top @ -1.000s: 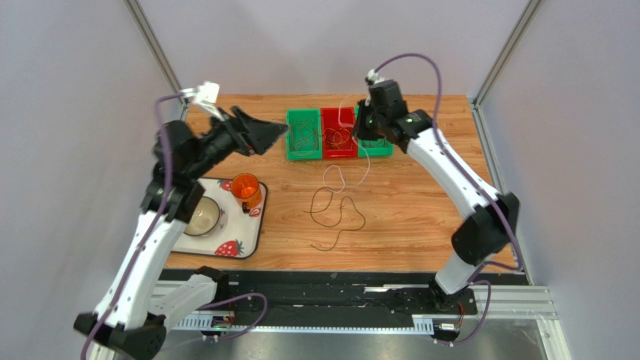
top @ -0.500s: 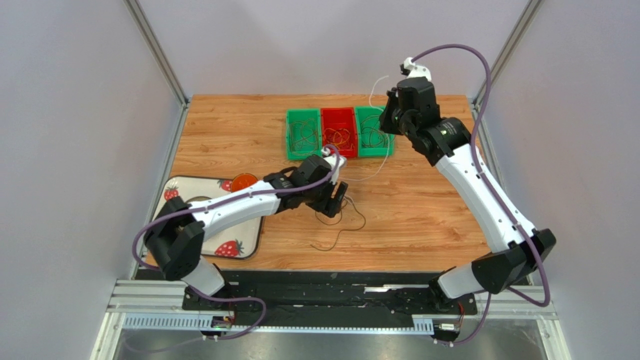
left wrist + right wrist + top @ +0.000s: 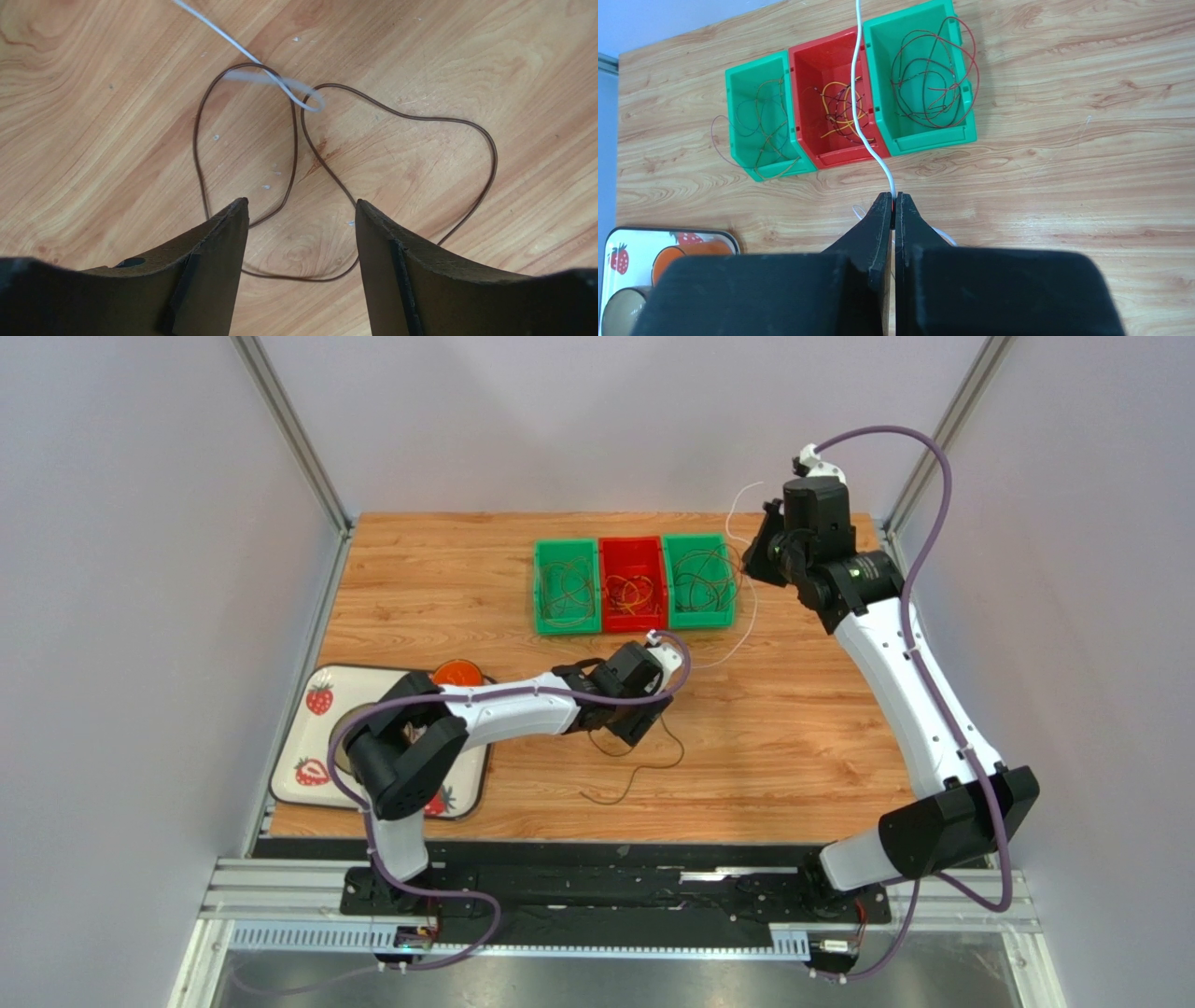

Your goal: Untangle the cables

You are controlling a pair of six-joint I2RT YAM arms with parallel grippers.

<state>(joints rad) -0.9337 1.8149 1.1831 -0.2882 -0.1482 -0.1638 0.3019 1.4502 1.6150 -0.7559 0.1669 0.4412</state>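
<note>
A dark brown cable (image 3: 393,119) lies looped on the wooden table, also seen in the top view (image 3: 648,756). A whitish cable (image 3: 238,50) crosses its loop. My left gripper (image 3: 300,206) hangs open just above the brown loops, touching nothing; in the top view it is at mid-table (image 3: 638,711). My right gripper (image 3: 894,199) is shut on the whitish cable (image 3: 861,91) and holds it high at the far right (image 3: 769,546); the cable hangs down to the table (image 3: 739,623). More thin cables lie in three bins.
Three bins stand at the back: green (image 3: 565,588), red (image 3: 631,583), green (image 3: 699,581), each with tangled wires. A strawberry-print tray (image 3: 312,756) with an orange cup (image 3: 455,672) sits at the left. Metal frame posts stand at both back corners.
My left arm swung from the back left down to the brown cable at mid-table. My right gripper rose and moved right from the bins, drawing the whitish cable up with it.
</note>
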